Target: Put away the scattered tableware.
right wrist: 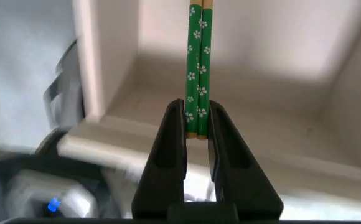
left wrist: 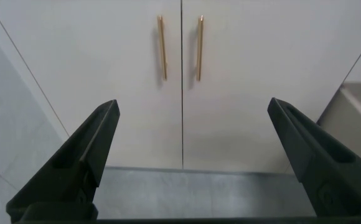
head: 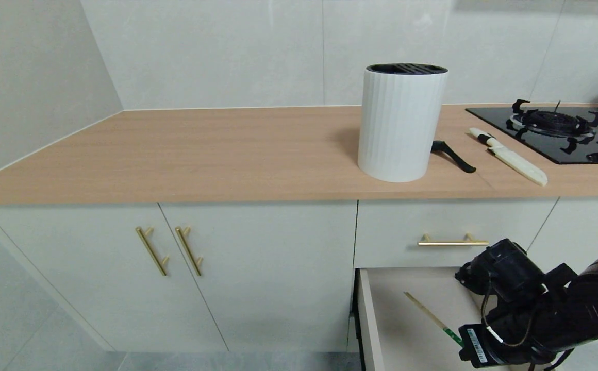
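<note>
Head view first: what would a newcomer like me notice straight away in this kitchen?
The tall white ribbed holder standing on the wooden counter draws the eye first, with a pale knife lying to its right, near the stove. Below, a drawer stands open, and the right gripper is shut on a pair of green flowered chopsticks pointing into it.

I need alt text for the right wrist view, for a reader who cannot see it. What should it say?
The black right gripper is shut on a pair of thin green chopsticks with small white flowers, holding them near one end. Behind them lies the pale inside of an open white drawer.
</note>
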